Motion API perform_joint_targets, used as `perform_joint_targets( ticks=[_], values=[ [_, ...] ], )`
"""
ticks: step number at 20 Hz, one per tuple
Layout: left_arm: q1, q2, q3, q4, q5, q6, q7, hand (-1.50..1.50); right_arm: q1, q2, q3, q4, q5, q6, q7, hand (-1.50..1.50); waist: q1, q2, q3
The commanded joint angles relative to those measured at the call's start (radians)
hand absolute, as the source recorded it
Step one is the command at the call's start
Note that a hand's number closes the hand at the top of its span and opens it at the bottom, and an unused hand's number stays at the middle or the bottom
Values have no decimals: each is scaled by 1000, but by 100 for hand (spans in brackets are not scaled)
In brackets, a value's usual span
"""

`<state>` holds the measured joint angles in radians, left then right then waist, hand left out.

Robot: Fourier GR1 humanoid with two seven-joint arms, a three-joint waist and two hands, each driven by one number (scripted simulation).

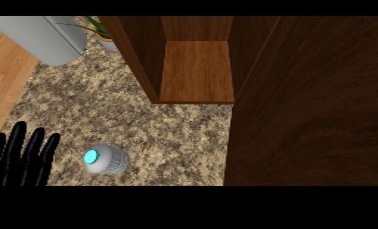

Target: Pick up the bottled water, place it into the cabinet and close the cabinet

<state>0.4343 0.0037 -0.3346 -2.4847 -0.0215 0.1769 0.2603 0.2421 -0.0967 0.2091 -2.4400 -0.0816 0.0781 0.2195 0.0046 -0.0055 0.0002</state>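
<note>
Right of left hand [26, 162] — bottled water [108, 159], apart.

Black left hand [28, 155], slender fingers

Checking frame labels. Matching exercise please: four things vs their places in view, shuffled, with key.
1 grey ribbed water bottle with cyan cap
2 black left hand
3 open brown wooden cabinet
4 pale grey rounded appliance

A top left corner
B top centre, shelf showing
C bottom left edge, fingers up
D on speckled stone counter, beside the hand

Pairs: 1-D, 2-C, 3-B, 4-A
</note>
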Motion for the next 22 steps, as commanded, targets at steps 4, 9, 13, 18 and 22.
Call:
perform_joint_targets(
  ticks=[4, 9, 13, 18, 22],
  values=[
    [72, 21, -161, -217, -140, 91, 123, -150, 14, 24, 99, -127, 56, -55, 137, -150, 3, -1, 1],
    [81, 59, -145, -187, -146, 131, 104, -150, 47, -10, 66, -175, -1, -31, 139, -150, 0, -3, 1],
    [94, 98, -160, -184, -150, 155, 94, -150, -38, 28, 118, -151, 91, -92, 175, -150, 8, -2, 0],
    [86, 123, -214, -174, -199, 205, 98, -150, -12, 10, 150, -183, 100, -98, 210, -150, 0, -3, 0],
    [61, 115, -251, -161, -225, 264, 120, -150, -51, 4, 148, -200, 96, -119, 254, -150, -1, -2, 1]
  ],
)
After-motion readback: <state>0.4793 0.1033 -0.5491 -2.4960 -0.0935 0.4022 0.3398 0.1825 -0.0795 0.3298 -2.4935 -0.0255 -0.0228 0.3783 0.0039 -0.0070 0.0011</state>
